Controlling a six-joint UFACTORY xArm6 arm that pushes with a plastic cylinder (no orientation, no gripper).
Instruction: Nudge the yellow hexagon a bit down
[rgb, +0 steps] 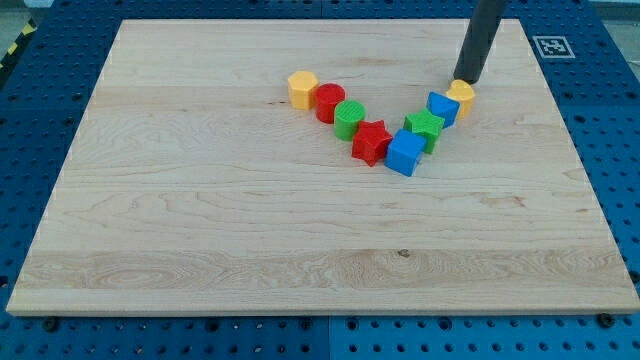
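Notably, no gripper fitted; tip at right yellow block, shape unclear, well apart from left yellow hexagon. Risk: pushing down shunts adjoining blue triangle.

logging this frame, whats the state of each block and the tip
tip: down at the board, touching the top side of the right yellow block
right yellow block: against the blue block below-left
upper blue block: in the chain
green star: in the chain
lower blue cube: bottom of the V
red star: in the chain
green cylinder: upright
red cylinder: upright
left yellow hexagon: untouched, far from the tip
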